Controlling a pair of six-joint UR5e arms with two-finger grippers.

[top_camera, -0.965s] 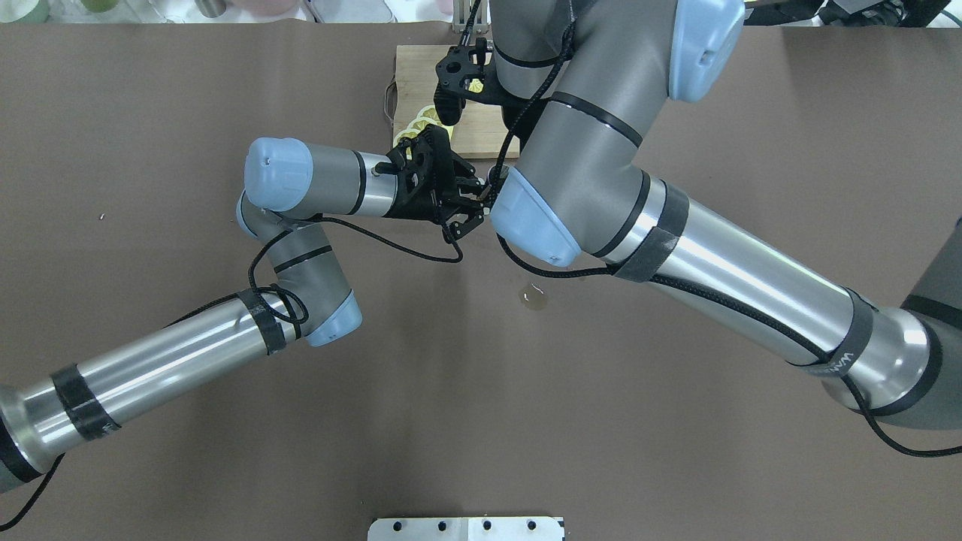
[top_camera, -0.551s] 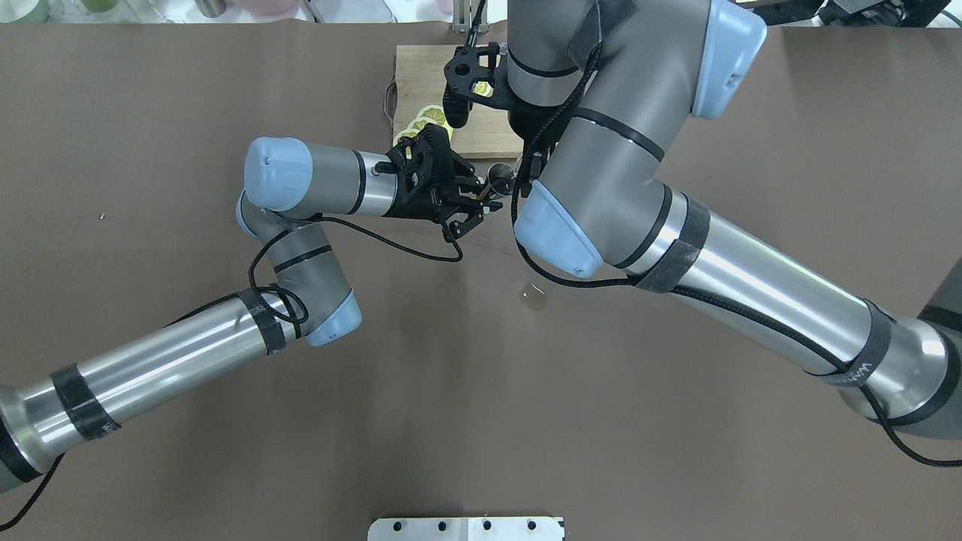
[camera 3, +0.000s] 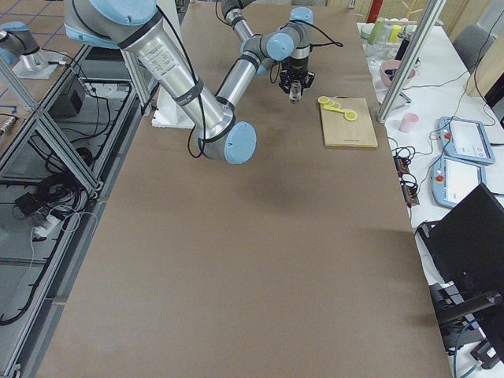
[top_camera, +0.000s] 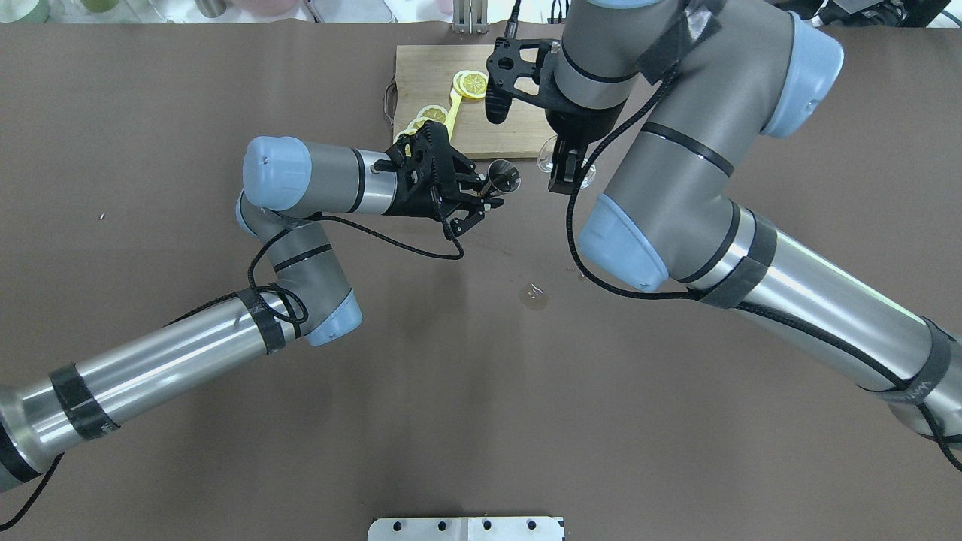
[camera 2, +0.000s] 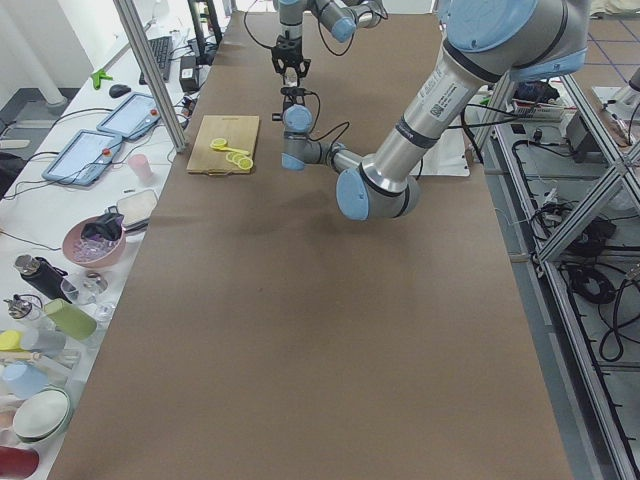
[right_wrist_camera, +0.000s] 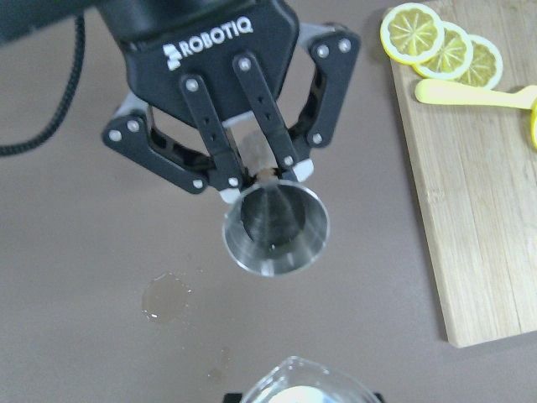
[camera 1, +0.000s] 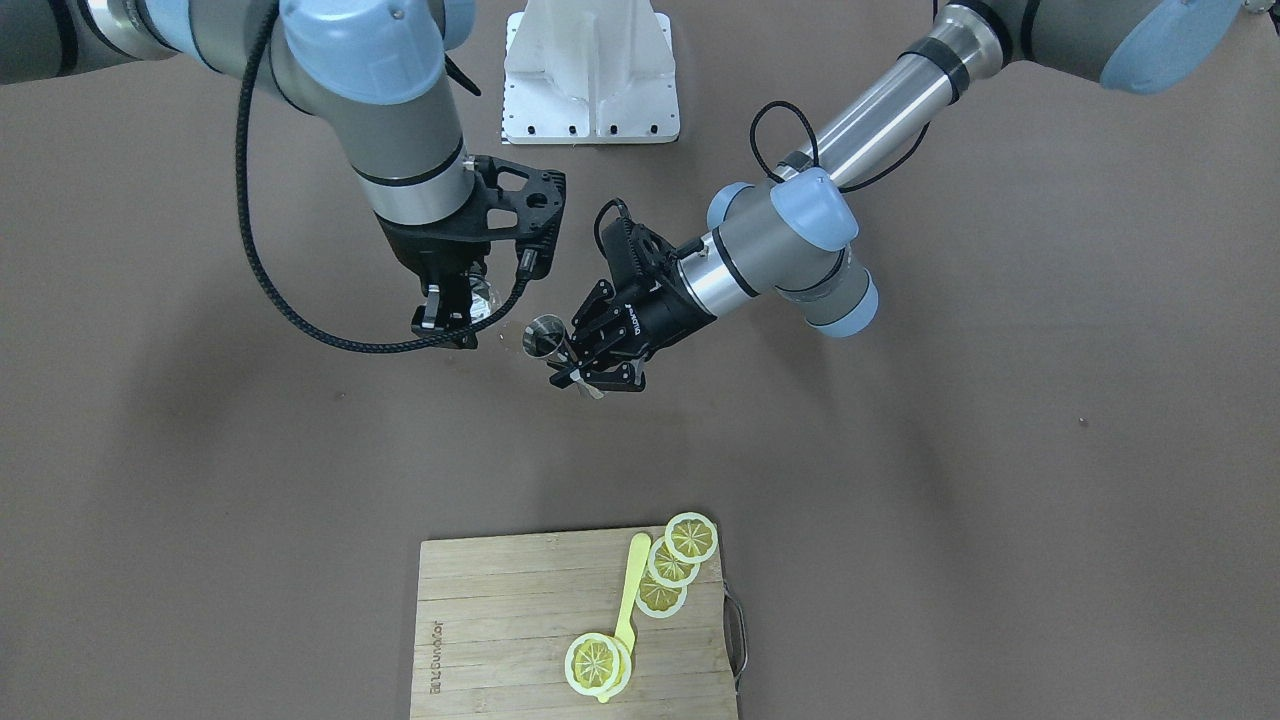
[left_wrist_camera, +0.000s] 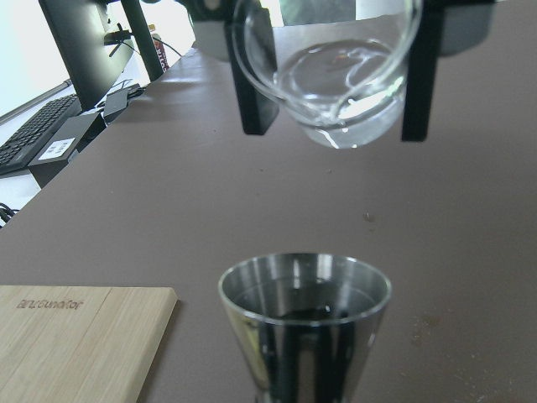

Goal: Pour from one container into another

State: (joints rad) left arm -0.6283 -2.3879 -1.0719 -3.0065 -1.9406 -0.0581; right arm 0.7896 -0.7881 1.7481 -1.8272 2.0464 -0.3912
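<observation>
My left gripper (top_camera: 483, 201) is shut on the waist of a steel jigger (top_camera: 502, 178), held upright above the table with dark liquid in its cup (left_wrist_camera: 304, 315). My right gripper (top_camera: 564, 171) points down and is shut on a small clear glass (camera 1: 483, 298). The glass (left_wrist_camera: 336, 75) hangs a little higher than the jigger and beside it, apart from it, with the right fingers (left_wrist_camera: 252, 84) on both sides. In the right wrist view the jigger (right_wrist_camera: 275, 231) sits in the left gripper (right_wrist_camera: 260, 172), and only the glass rim (right_wrist_camera: 306, 382) shows at the bottom.
A small wet spill (top_camera: 533, 295) lies on the brown table near the grippers. A wooden cutting board (camera 1: 520, 620) at the far side carries lemon slices (camera 1: 690, 537) and a yellow spoon (camera 1: 630, 590). The white robot base (camera 1: 590, 70) stands behind.
The right arm has swung to the right, away from over the jigger, with the glass now in view beside it. The left arm and jigger have stayed put.
</observation>
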